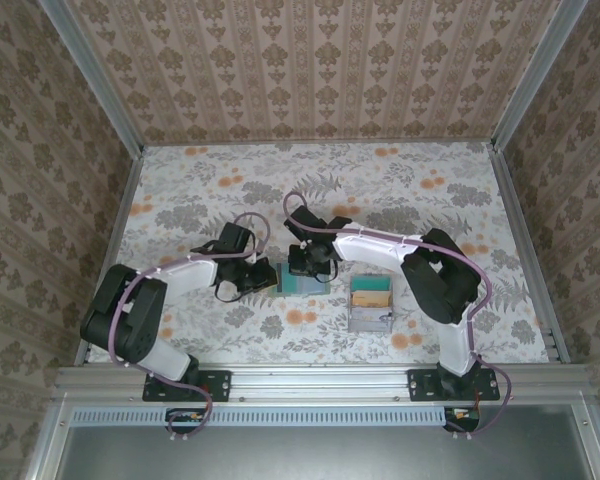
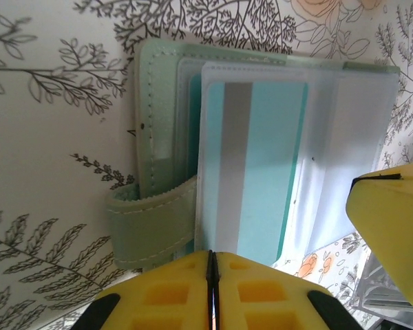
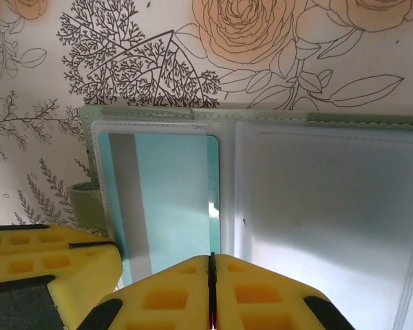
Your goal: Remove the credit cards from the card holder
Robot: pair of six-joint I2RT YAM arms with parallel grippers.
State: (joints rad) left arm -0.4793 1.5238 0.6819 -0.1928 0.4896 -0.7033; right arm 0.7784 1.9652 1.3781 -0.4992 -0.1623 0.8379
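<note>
The holder (image 2: 158, 137) lies open and flat on the surface (image 1: 230, 190), at the tips of both sets of jaws; the left jaws are pressed together at its edge, just beside the strap (image 2: 151, 230), before a teal card (image 2: 261, 165) in a clear sleeve; the right jaws are nearly closed where that sleeve meets an empty one; whether either pinches plastic cannot be told; the tray (image 1: 370, 318) sits right of the right jaws.

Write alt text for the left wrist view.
Left gripper, yellow fingers shut, at the bottom edge of a clear plastic sleeve holding a teal card with grey stripe, in the open pale-green card holder on floral cloth.
</note>
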